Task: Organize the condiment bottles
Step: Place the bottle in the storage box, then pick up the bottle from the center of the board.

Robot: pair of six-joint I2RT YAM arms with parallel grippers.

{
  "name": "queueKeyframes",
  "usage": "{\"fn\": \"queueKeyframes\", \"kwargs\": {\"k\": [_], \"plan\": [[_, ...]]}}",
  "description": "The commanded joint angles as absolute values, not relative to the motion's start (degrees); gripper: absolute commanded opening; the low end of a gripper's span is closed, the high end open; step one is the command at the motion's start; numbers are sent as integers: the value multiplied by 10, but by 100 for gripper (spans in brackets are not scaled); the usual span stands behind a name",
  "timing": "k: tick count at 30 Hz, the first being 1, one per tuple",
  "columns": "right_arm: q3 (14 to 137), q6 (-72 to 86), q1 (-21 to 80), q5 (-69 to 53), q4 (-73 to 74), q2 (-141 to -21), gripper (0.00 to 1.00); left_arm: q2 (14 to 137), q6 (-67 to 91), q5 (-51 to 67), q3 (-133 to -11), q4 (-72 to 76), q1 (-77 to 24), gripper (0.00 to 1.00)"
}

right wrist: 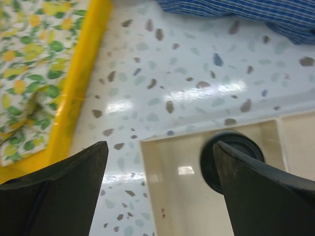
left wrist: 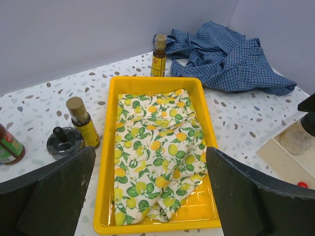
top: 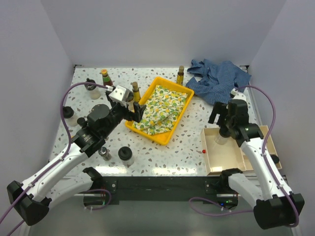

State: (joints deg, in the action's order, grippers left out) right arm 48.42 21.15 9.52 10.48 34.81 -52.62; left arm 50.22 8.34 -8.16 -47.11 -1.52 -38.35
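Observation:
Condiment bottles stand scattered on the table. A red-brown green-labelled bottle (top: 105,76), a black-lidded jar (top: 91,86) and a yellow-capped amber bottle (top: 135,91) stand left of the yellow tray (top: 183,87). A second amber bottle (top: 180,74) stands behind it. More black-lidded jars stand at the far left (top: 68,113) and near front (top: 125,155). My left gripper (top: 136,114) is open and empty over the tray's near left edge (left wrist: 150,150). My right gripper (top: 216,114) is open and empty (right wrist: 160,145) above a beige tray (top: 231,162), with a black-lidded jar (right wrist: 231,158) by its right finger.
A lemon-print cloth (left wrist: 157,142) lies in the yellow tray. A crumpled blue checked shirt (top: 216,78) lies at the back right. A small red object (top: 203,151) lies by the beige tray's left side. White walls close in the table.

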Motion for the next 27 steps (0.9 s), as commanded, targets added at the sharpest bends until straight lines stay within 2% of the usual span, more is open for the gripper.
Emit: {"fn": "queueKeyframes", "kwargs": {"k": [1, 5, 8, 11, 14, 21, 27], "plan": [[455, 206, 121, -71, 257, -488, 91, 490, 76, -90, -473, 4, -386, 100], [438, 211, 165, -117, 209, -488, 91, 488, 70, -110, -476, 1, -385, 100], [412, 228, 241, -112, 164, -499, 91, 471, 69, -132, -479, -15, -385, 100], [386, 264, 378, -71, 86, -522, 91, 449, 79, -141, -485, -20, -386, 100], [389, 284, 472, -12, 48, -574, 91, 426, 113, -113, -539, -60, -386, 100], [468, 275, 590, 25, 2, -719, 92, 394, 157, -54, -689, -150, -386, 100], [611, 245, 689, 82, 20, -840, 93, 360, 177, -50, -732, -201, -385, 100]]}}
